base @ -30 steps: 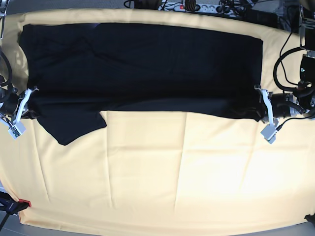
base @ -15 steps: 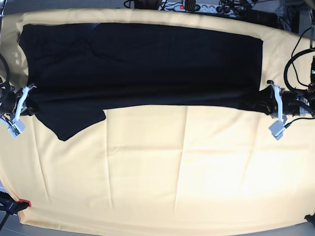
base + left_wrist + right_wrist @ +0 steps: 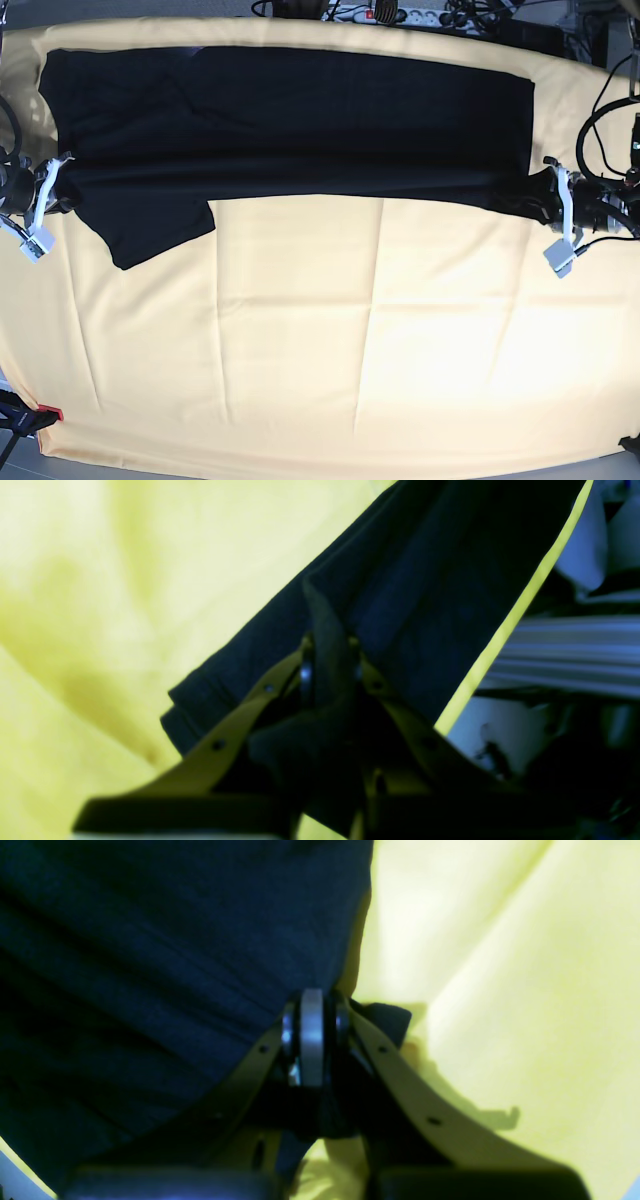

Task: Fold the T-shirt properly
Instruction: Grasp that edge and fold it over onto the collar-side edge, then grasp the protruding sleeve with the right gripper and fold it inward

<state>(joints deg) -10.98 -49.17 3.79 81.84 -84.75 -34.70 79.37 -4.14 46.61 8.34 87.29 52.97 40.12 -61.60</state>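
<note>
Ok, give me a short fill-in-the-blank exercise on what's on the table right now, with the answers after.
1. The T-shirt is plain ____ in colour.
2. It lies on a pale ____ tablecloth.
3. The left claw and the right claw are each ____ on the shirt's fabric.
4. In the base view, one sleeve sticks out toward the ____ edge of the picture.

Missing words: black; yellow; shut; bottom

A black T-shirt point(image 3: 290, 120) lies stretched across the far half of the yellow tablecloth point(image 3: 350, 340), its ends pinched by the left end effector point(image 3: 548, 195) and right end effector point(image 3: 55, 190).
</note>
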